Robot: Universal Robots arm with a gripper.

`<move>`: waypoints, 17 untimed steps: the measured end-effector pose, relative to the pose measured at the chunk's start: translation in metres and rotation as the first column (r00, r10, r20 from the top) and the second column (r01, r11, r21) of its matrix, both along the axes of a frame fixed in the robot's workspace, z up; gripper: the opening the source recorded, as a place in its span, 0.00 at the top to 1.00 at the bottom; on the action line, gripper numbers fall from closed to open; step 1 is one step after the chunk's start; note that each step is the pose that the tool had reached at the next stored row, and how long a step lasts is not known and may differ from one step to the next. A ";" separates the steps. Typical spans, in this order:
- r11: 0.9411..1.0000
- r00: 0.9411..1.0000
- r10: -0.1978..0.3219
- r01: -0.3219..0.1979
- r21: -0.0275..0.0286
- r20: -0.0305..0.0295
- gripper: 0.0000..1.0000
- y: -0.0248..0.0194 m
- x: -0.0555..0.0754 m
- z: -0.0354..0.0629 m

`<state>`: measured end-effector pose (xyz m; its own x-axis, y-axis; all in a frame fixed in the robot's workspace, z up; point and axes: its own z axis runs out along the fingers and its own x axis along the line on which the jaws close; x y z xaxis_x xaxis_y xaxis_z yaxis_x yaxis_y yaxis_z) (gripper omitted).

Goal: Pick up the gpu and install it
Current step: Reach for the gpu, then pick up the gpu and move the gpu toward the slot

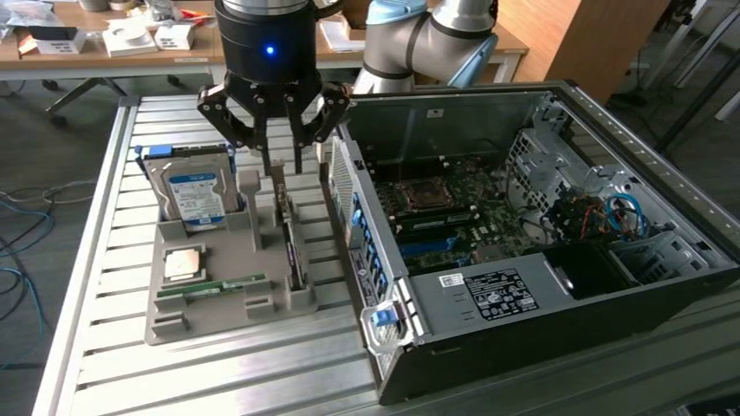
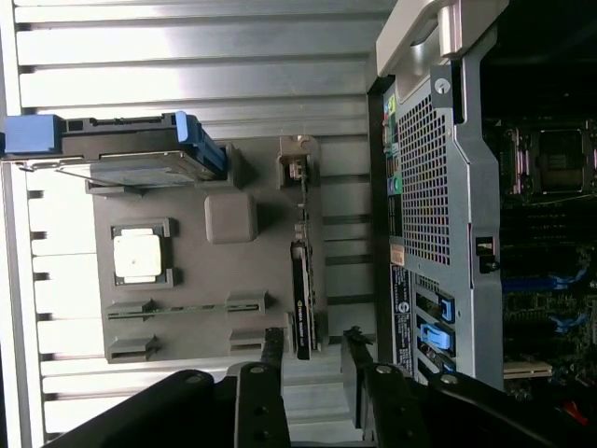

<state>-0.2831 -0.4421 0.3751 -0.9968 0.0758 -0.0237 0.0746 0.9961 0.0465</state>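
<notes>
Gpu [image 1: 293, 253] — gripper [image 1: 283, 169] vertical above, jaws apart

Slatted metal table [image 1: 93, 286] carries a grey moulded holder [image 1: 231, 251] and, just beside it on the exterior view's right, a computer case [image 1: 543, 321] lying on its side with the open side up. In the holder, a silver hard drive [image 1: 194, 195] with a blue label stands on edge in a slot at the far end. A square processor chip [image 1: 185, 263] lies flat in a recess, and a green memory stick [image 1: 214, 286] sits in a long slot just beside it. Inside the case the motherboard [image 1: 463, 204] is exposed, with blue cables [image 1: 625, 212] at one end. Behind the table, a desk [image 1: 69, 59] bears white boxes [image 1: 130, 39]. Loose cables [image 1: 17, 217] lie on the floor.
</notes>
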 end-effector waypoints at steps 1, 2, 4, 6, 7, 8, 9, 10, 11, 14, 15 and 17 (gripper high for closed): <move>1.000 1.000 0.000 0.000 0.000 0.000 0.60 0.0000 0.000 0.0000; 1.000 1.000 0.000 0.000 0.000 0.000 0.67 0.0000 0.000 0.0000; 1.000 1.000 0.000 0.000 0.000 0.000 0.73 0.0000 0.000 0.0000; 1.000 1.000 0.000 0.000 0.000 0.000 0.84 0.0000 0.000 0.0000; 1.000 1.000 0.000 0.000 0.000 0.000 0.84 0.0000 0.000 0.0000; 1.000 1.000 0.000 0.000 0.000 0.000 0.84 0.0000 0.000 0.0000; 1.000 1.000 0.000 0.000 0.000 0.000 0.90 0.0000 0.000 0.0000; 1.000 1.000 0.000 0.000 0.000 0.000 0.90 0.0000 0.000 0.0000; 1.000 1.000 0.000 0.000 0.000 0.000 0.90 0.0000 0.000 0.0000; 1.000 1.000 0.000 0.000 0.000 0.000 0.90 0.0000 0.000 0.0000; 1.000 1.000 0.000 0.000 0.000 0.000 0.90 0.0000 0.000 0.0000; 1.000 1.000 0.000 0.000 0.000 0.000 0.90 0.0000 0.000 0.0000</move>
<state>-0.2831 -0.4421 0.3751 -0.9968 0.0758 -0.0237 0.0746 0.9961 0.0466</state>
